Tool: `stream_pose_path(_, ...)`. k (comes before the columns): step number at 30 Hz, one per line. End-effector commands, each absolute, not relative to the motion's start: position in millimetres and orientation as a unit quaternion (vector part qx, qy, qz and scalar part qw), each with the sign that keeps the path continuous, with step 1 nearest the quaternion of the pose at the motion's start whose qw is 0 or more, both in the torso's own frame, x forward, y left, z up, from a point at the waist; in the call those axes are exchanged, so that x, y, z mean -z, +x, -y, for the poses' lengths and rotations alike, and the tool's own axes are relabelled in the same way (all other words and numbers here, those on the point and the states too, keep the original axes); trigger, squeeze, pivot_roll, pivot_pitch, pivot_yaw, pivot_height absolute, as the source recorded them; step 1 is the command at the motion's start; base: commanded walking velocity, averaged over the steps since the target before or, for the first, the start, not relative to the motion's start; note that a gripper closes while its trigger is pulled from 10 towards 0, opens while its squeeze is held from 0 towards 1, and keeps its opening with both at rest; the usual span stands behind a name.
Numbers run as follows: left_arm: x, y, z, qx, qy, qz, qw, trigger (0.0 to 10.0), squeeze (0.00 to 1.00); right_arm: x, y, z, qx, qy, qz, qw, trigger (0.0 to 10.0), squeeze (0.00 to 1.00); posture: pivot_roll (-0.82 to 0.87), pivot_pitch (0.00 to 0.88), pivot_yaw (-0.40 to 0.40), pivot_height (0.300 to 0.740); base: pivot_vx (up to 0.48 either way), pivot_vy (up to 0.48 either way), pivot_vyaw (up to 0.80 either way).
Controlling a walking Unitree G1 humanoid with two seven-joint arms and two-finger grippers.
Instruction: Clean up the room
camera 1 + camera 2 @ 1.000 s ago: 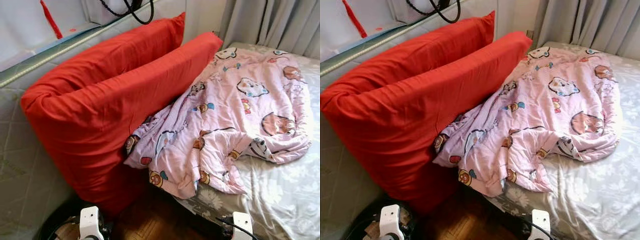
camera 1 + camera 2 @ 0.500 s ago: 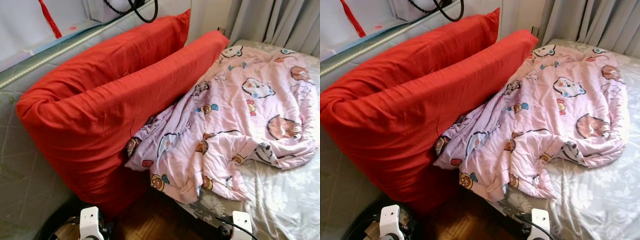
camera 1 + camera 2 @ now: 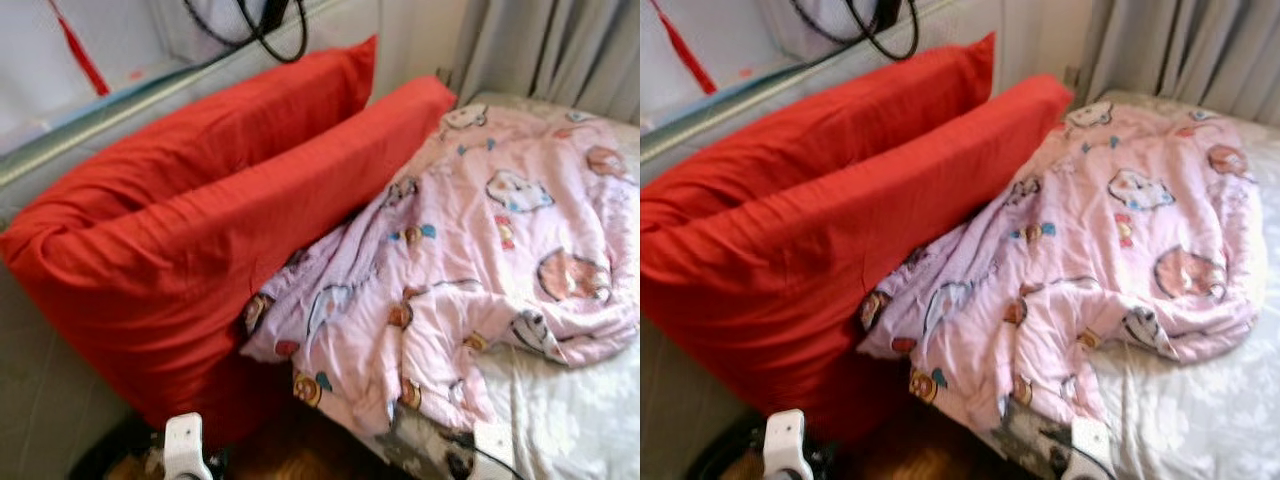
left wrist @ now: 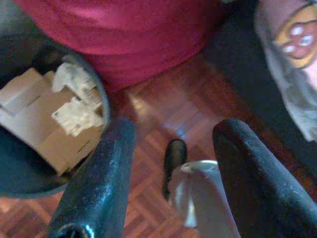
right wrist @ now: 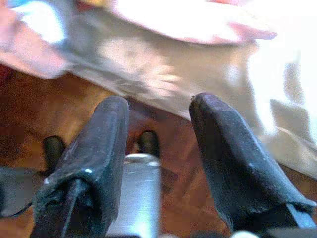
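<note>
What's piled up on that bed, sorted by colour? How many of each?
Red folded cushion: 1
Pink cartoon-print blanket: 1
Total: 2

A pink cartoon-print blanket (image 3: 470, 270) is lying crumpled across the bed, one corner drooping off its edge; one folded red cushion is leaning upright just beside it, touching its left side.

Left gripper (image 4: 171, 148) and right gripper (image 5: 158, 134): both arms hang low, pointing downward. Each pair of black fingers stands parted, with nothing held between them.
</note>
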State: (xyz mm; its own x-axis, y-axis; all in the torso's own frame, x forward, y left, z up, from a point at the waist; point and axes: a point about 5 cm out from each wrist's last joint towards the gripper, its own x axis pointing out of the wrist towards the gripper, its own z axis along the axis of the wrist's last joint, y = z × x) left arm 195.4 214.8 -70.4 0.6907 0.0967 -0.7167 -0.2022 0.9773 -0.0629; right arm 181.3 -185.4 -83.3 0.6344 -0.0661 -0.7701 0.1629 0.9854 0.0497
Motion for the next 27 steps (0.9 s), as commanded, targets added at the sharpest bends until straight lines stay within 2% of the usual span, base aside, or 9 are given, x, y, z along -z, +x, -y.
stream_pose_path(1, 70.5, 195.0, -213.5, -0.076, -0.066, -0.382, 0.918, 10.0, 0.0, 85.1, 174.7, 194.9, 0.088, 0.062, -0.426, 0.898, 10.0, 0.0, 0.05, 0.133, 0.044, 0.74, 0.0, 0.0, 0.0)
stream_pose_path(6, 66.4, 203.0, -212.3, -0.075, -0.069, -0.371, 0.923, 10.0, 0.0, 80.4, 182.2, 202.6, 0.112, 0.076, -0.411, 0.901, 10.0, 0.0, 0.05, 0.13, 0.043, 0.74, 0.0, 0.0, 0.0)
stream_pose_path(16, 66.5, 203.7, -209.9, -0.068, -0.061, -0.373, 0.923, 10.0, 0.0, 79.5, 184.8, 200.3, 0.104, 0.076, -0.409, 0.903, 10.0, 0.0, 0.05, 0.113, 0.043, 0.74, 0.0, 0.0, 0.0)
stream_pose_path(22, 65.9, 203.7, -210.9, -0.068, -0.059, -0.369, 0.925, 10.0, 0.0, 79.5, 185.3, 198.7, 0.101, 0.076, -0.408, 0.904, 10.0, 0.0, 0.05, 0.101, 0.043, 0.74, 0.0, -0.269, 0.0)
stream_pose_path(27, 65.3, 205.4, -208.8, -0.065, -0.058, -0.366, 0.926, 10.0, 0.0, 79.1, 185.4, 199.6, 0.105, 0.078, -0.406, 0.905, 10.0, 0.0, 0.05, 0.098, 0.043, 0.74, 0.0, 0.0, 0.0)
